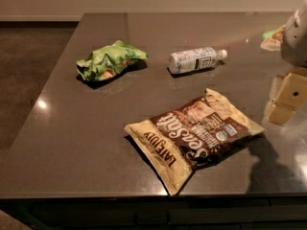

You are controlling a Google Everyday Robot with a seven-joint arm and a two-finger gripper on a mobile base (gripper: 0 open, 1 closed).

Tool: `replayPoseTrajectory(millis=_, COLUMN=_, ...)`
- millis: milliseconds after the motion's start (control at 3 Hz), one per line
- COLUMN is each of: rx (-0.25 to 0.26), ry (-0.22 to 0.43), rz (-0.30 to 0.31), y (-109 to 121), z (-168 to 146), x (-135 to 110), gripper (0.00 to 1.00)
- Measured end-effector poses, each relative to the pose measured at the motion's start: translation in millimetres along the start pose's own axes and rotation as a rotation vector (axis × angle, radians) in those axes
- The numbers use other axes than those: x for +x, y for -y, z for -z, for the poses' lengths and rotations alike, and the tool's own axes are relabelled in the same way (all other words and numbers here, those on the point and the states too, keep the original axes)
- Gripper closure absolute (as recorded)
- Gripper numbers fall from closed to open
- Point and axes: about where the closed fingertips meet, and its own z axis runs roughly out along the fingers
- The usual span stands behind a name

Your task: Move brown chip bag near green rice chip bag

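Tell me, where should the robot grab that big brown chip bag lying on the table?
Probably the flat tan seam at the upper-right end of the brown chip bag. The bag lies flat with a middle too broad to pinch, while that thin end points toward the gripper, which hangs right of it. Coming down from above on that side looks easiest.

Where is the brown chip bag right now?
In the camera view the brown chip bag lies flat near the front edge of the table, right of centre, in front of the bottle, apart from the green bag. The gripper hangs right of it.
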Motion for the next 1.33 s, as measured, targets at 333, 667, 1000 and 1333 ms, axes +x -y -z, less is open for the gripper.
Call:
replayPoseTrajectory(millis=333, rx=0.000, ry=0.000, rz=0.000, y=0, z=0, x=0, gripper=0.00)
replayPoseTrajectory(millis=667, rx=-0.060, ry=0.023, rz=0.049, y=3, z=-11, x=-14, gripper=0.00)
replayPoseTrajectory(millis=1000, rx=-0.140, ry=0.058, rz=0.174, y=-3, z=-35, x=-38, gripper=0.00)
replayPoseTrajectory(millis=1333, rx=-0.187, ry=0.076, rz=0.314, y=-17, z=-62, x=-54, gripper=0.00)
